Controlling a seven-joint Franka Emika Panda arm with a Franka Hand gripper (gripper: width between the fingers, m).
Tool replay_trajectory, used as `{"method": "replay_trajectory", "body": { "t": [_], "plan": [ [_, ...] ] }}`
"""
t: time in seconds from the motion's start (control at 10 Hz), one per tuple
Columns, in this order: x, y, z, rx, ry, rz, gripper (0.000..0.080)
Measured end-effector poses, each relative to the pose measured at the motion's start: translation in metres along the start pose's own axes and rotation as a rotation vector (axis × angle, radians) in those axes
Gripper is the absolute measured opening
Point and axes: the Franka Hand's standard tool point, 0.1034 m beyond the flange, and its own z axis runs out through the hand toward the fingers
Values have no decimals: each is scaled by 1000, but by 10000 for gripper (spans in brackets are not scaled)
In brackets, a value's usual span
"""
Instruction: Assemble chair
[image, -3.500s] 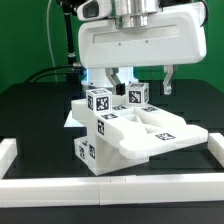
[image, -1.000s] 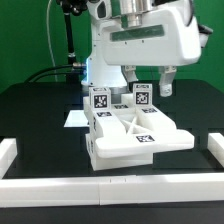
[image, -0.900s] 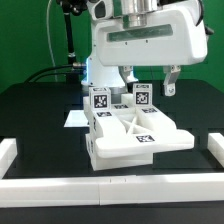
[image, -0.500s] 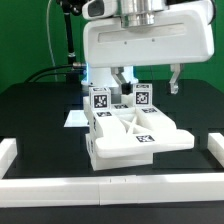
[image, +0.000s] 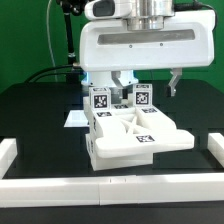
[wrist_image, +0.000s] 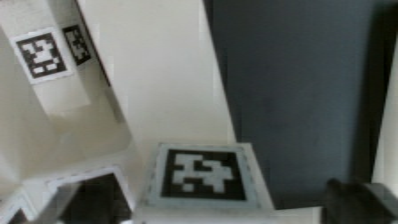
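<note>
The partly built white chair (image: 120, 148) lies on the black table, with a tagged slab in front and two cube-ended legs standing up at the back. My gripper (image: 147, 85) hangs open over the leg (image: 141, 98) on the exterior view's right, one finger on each side of it. In the wrist view that leg's tagged end (wrist_image: 205, 172) sits between my gripper's (wrist_image: 228, 200) dark fingertips (wrist_image: 89, 203), with a gap showing on the far side. The other leg (image: 100, 100) stands free. A second tagged part (wrist_image: 50, 52) shows beyond.
The marker board (image: 72, 118) lies flat behind the chair on the exterior view's left. White border rails run along the front (image: 110, 187) and both sides (image: 8, 150). The arm's large white hand (image: 140, 45) fills the space above the chair.
Earlier the chair sat turned at another angle; over the last second it has stayed still. The hand has turned, its fingers still straddling the right leg.
</note>
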Motion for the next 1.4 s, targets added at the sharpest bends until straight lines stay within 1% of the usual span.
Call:
{"method": "replay_trajectory", "body": {
  "t": [0.1,0.2,0.3,0.4,0.7,1.0,1.1,1.4],
  "plan": [
    [0,0,0,0,0,4,372],
    [0,0,0,1,0,94,372],
    [0,0,0,1,0,171,276],
    [0,0,0,1,0,224,276],
    [0,3,1,14,-4,576,276],
    [0,1,1,38,-7,929,276],
    [1,-1,1,52,1,1039,276],
    [1,-1,0,58,-5,1160,276]
  ]
}}
